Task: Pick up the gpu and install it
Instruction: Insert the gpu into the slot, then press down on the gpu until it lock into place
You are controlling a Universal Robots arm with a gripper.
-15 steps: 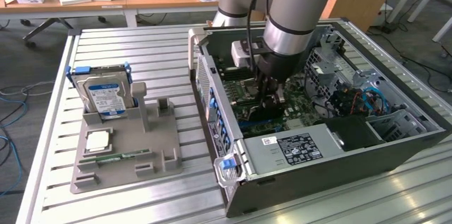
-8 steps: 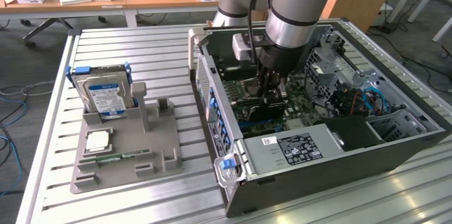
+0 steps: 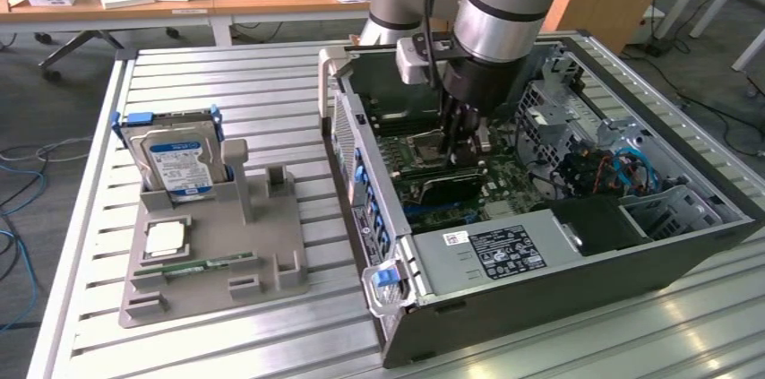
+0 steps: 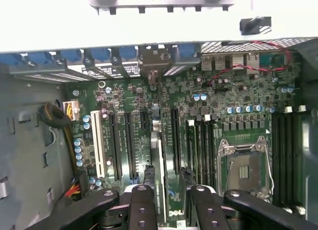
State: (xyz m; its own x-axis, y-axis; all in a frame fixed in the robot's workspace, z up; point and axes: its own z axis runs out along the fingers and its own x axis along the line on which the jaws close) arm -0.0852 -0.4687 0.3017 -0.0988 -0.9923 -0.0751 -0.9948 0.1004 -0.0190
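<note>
The gpu point(image 3: 445, 187) is inside the open computer case point(image 3: 669, 254), a dark card standing on edge over the motherboard. My gripper point(image 3: 458, 157) reaches straight down into the case and is open around the card's upper edge. In the wrist view the gpu point(image 4: 166, 190) runs edge-on between my two black fingers point(image 4: 142, 207), which stand apart on either side of it. Its silver bracket end point(image 4: 155, 133) points toward the case's rear wall. It lies along the black expansion slots point(image 4: 175, 140). I cannot tell whether it is seated in a slot.
A grey holder tray point(image 3: 215, 245) at the exterior view's left carries a hard drive point(image 3: 179, 159), a processor chip point(image 3: 164, 237) and a memory stick point(image 3: 197, 264). Inside the case are the power supply point(image 3: 490, 249), the bare processor socket point(image 4: 246, 168) and cables point(image 3: 610, 173).
</note>
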